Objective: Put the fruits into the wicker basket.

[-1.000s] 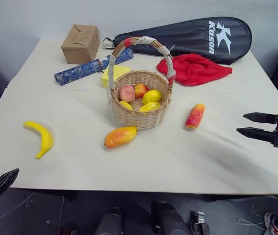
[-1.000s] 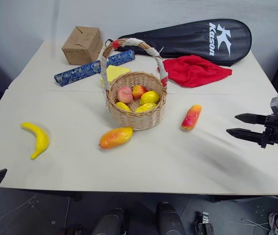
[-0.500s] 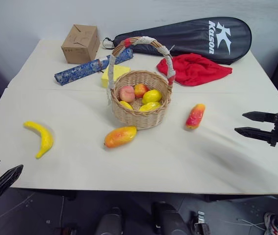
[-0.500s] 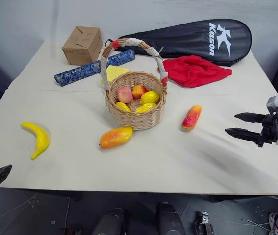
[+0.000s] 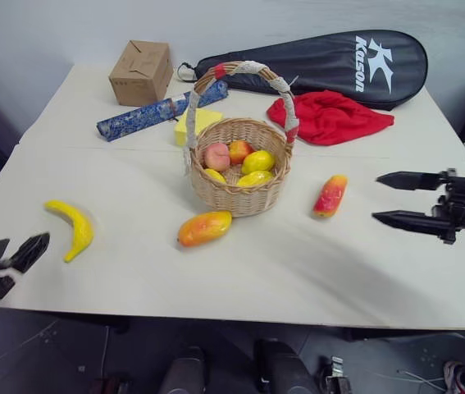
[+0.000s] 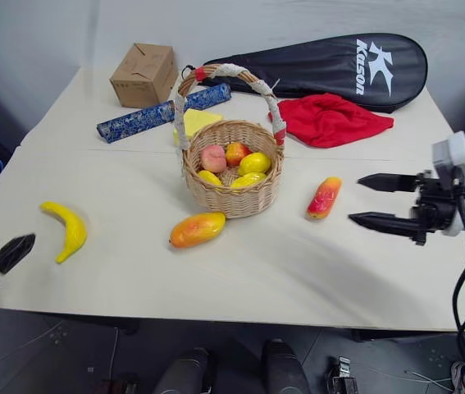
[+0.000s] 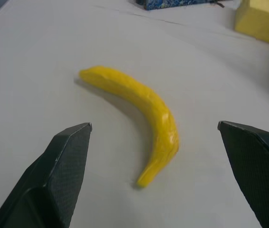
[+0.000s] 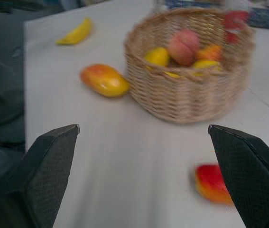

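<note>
The wicker basket (image 5: 236,197) stands mid-table with a pink peach (image 5: 216,155) and several yellow and orange fruits inside. A banana (image 5: 72,230) lies on the table at the near left. One mango (image 5: 204,228) rests just in front of the basket and a second mango (image 5: 330,195) lies to its right. My left gripper (image 5: 12,249) is open at the table's near-left edge, short of the banana (image 7: 139,102), which lies ahead between its fingers (image 7: 68,156). My right gripper (image 5: 378,198) is open and empty, pointing left, a short way right of the second mango (image 8: 212,183).
Along the back of the table sit a cardboard box (image 5: 140,72), a blue patterned roll (image 5: 158,111), a yellow sponge block (image 5: 193,123), a red cloth (image 5: 330,115) and a black racket bag (image 5: 330,61). The table's front edge runs close to my left gripper.
My left gripper has come forward to the table's edge near the banana. My right gripper has swung left towards the second mango. Both stay open; the fruits have not moved.
</note>
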